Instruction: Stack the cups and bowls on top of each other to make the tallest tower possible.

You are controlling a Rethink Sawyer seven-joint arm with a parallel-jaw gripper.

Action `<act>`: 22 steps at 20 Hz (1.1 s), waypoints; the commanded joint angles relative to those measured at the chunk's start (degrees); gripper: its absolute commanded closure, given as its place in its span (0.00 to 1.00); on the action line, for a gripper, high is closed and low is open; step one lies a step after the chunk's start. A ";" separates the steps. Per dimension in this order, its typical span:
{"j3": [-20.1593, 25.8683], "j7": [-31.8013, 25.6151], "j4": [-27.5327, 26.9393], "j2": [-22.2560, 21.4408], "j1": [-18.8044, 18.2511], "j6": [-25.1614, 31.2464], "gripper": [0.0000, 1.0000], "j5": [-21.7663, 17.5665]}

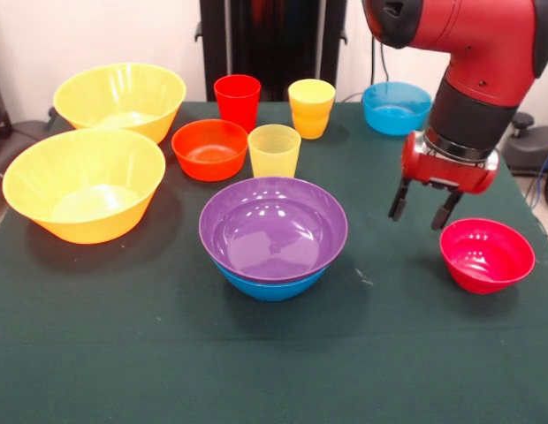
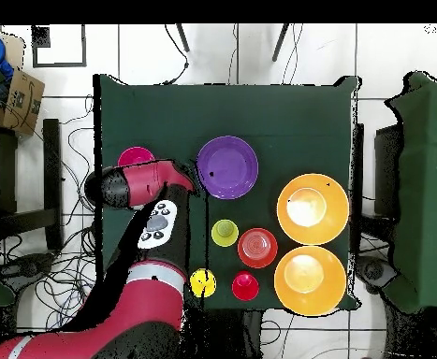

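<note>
The gripper (image 1: 423, 212) hangs empty, fingers apart, just above and left of the pink-red bowl (image 1: 487, 255); the purple bowl (image 1: 273, 228) sits nested in the blue bowl (image 1: 272, 284), mostly hiding it; overhead, the arm (image 2: 145, 280) covers the light-blue bowl (image 1: 396, 107).

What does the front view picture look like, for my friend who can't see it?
A red robot arm's open gripper hangs just above a pink-red bowl on a dark green table. In the middle, a purple bowl sits nested in a blue bowl. Behind them stand more bowls and cups, yellow, orange, red and light blue.
</note>
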 commanded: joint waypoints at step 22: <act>5.03 8.38 0.86 1.61 0.49 -4.22 0.00 5.02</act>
